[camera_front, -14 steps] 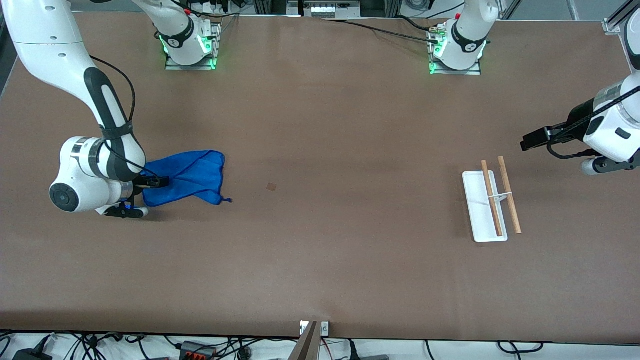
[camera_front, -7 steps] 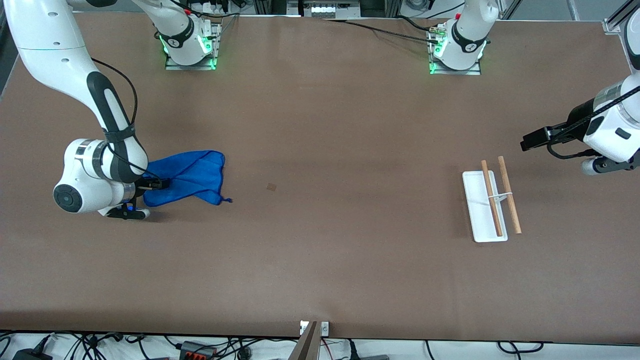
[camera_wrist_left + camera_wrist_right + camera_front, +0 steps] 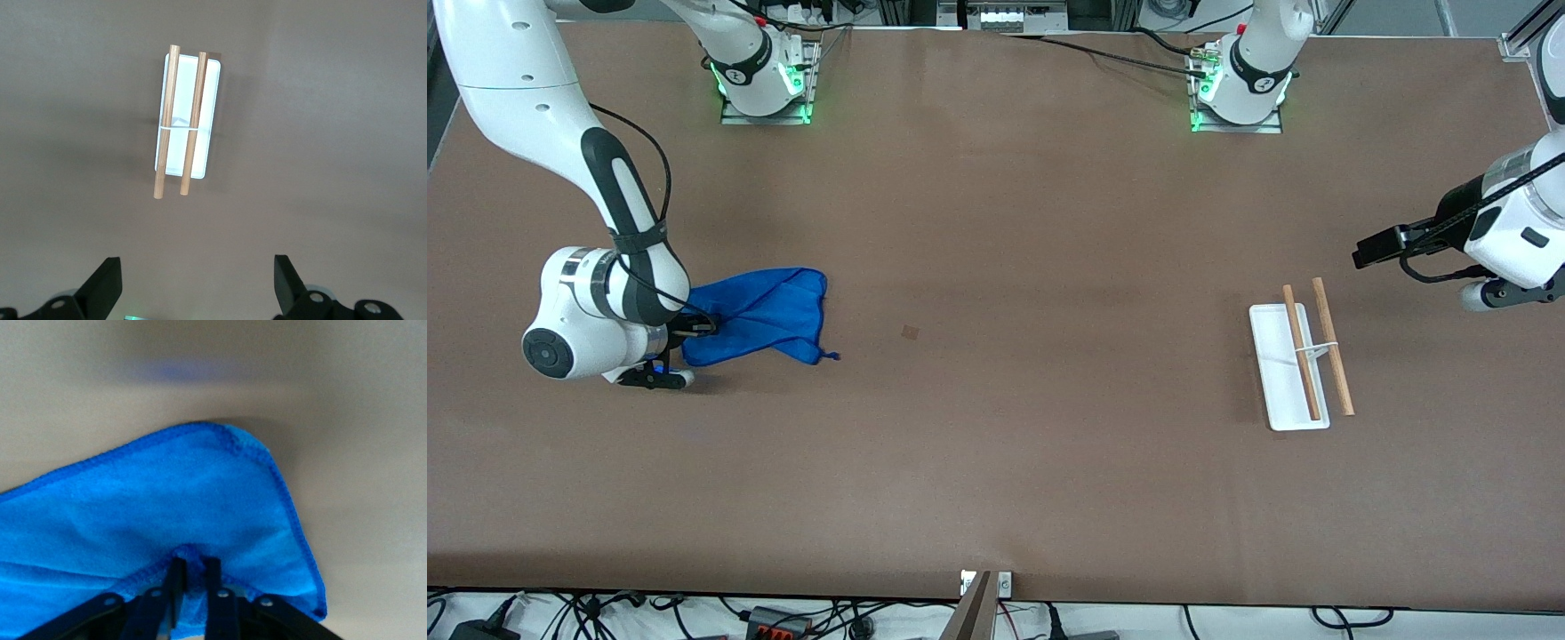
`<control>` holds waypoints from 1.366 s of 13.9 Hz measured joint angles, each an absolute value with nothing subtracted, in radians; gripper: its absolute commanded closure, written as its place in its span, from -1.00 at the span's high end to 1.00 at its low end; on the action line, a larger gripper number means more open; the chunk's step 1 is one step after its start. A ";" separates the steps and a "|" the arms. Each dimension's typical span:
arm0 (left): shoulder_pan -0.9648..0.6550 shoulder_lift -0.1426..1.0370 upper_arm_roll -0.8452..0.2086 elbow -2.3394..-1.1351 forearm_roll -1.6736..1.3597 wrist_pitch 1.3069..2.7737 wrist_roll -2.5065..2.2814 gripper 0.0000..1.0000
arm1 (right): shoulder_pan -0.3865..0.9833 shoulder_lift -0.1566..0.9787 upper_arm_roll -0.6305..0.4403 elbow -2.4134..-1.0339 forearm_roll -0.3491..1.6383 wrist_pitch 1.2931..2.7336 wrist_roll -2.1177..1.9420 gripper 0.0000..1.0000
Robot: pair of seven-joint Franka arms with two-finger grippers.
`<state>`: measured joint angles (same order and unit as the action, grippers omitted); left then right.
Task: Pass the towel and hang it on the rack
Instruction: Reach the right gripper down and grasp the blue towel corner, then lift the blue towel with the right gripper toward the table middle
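My right gripper has just pinched its fingers onto the edge of the blue towel, which lies at the right arm's end of the table, so lifting can follow. My left gripper waits spread wide above the rack. I can read no labels.

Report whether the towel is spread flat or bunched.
Partly bunched: the blue towel fans out on the table, its edge gathered where the right gripper pinches it.

brown table, cables along its edge.
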<state>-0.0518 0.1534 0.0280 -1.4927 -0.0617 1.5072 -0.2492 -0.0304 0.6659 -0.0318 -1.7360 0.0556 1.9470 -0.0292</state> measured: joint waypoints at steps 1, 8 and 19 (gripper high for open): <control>-0.052 0.153 0.028 -1.493 -0.062 1.507 -0.249 1.00 | -0.030 0.666 -0.032 -1.730 0.056 1.933 -0.029 -0.74; -0.051 0.153 0.029 -1.493 -0.062 1.507 -0.249 1.00 | -0.029 0.665 -0.028 -1.637 0.056 1.791 -0.032 -1.00; -0.051 0.153 0.029 -1.493 -0.062 1.507 -0.249 1.00 | -0.012 0.578 0.355 -1.182 0.286 1.472 0.045 -1.00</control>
<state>-0.0512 0.1534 0.0287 -1.4927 -0.0624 1.5066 -0.2492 -0.0117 0.5783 0.3549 -1.1821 0.2860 1.4716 0.0454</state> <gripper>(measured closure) 0.000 0.982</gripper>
